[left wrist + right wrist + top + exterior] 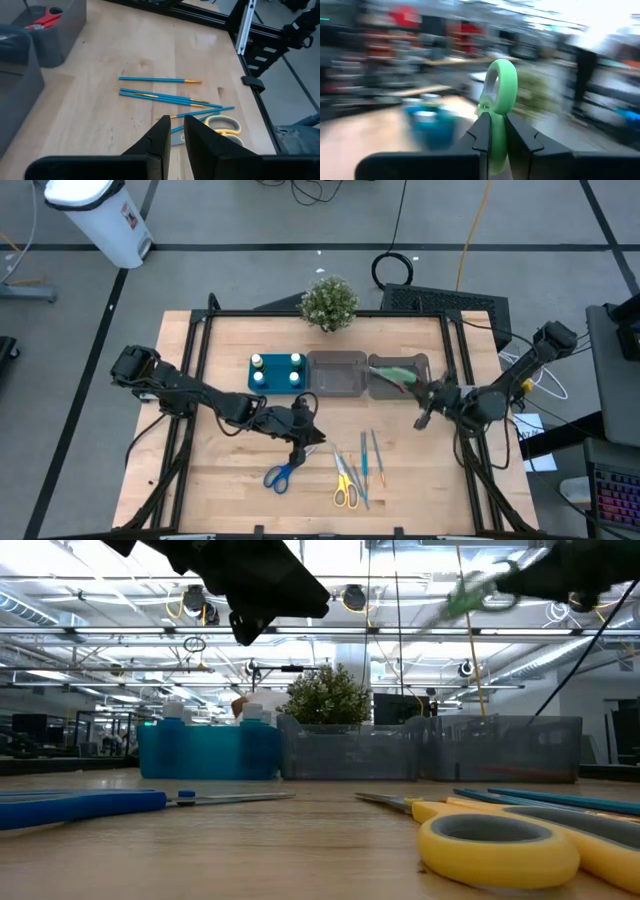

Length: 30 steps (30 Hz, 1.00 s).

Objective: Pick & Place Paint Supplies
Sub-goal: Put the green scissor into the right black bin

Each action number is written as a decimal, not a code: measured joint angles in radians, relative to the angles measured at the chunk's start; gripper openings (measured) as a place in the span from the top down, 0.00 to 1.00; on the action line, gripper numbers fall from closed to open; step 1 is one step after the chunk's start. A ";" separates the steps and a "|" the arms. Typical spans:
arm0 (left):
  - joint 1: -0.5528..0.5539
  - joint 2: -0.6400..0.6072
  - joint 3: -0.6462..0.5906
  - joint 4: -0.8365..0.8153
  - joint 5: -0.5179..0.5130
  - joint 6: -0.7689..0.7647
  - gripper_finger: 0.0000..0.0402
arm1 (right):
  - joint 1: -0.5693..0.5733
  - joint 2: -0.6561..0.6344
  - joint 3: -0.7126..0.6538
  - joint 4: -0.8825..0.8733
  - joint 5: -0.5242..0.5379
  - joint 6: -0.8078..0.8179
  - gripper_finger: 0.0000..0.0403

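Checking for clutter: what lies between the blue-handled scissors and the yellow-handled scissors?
In the high view, only bare table between blue-handled scissors and yellow-handled scissors.

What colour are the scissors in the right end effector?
Green scissors, clearest in the right wrist view.

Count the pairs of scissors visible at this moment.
4: blue scissors and yellow scissors on the table, red scissors in a grey bin, green scissors held by the right gripper.
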State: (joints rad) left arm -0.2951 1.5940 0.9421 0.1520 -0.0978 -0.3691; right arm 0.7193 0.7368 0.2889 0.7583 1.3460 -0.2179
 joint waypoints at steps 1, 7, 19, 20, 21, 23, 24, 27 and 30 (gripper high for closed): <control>0.000 0.000 0.000 0.000 0.001 0.000 0.85 | 0.011 -0.003 -0.003 0.002 0.096 -0.002 0.95; 0.001 0.000 0.000 0.001 -0.001 0.000 0.85 | 0.043 -0.009 -0.005 0.097 0.228 -0.005 0.93; 0.001 0.000 0.000 0.009 -0.007 -0.001 0.85 | 0.039 0.027 -0.006 0.106 -0.005 -0.004 0.95; 0.001 0.000 0.000 0.011 -0.008 -0.001 0.85 | 0.035 0.027 -0.006 0.124 -0.084 -0.003 0.95; 0.001 0.000 0.000 0.014 -0.008 0.001 0.85 | 0.030 0.027 -0.006 0.145 -0.167 -0.004 0.95; 0.001 0.000 0.000 0.022 -0.008 0.009 0.85 | 0.013 0.028 -0.001 0.182 -0.360 -0.004 0.95; 0.001 0.000 0.000 0.028 -0.008 0.012 0.85 | 0.003 0.028 0.008 0.193 -0.448 -0.010 0.95; 0.001 0.000 0.000 0.043 -0.008 0.031 0.85 | -0.022 0.029 0.071 0.199 -0.589 -0.053 0.95; 0.004 0.000 0.000 0.043 -0.008 0.034 0.85 | -0.048 0.061 0.180 0.181 -0.413 -0.138 0.95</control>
State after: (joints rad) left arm -0.2913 1.5944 0.9421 0.1951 -0.1062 -0.3348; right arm 0.6715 0.7975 0.4694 0.9394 0.9333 -0.3563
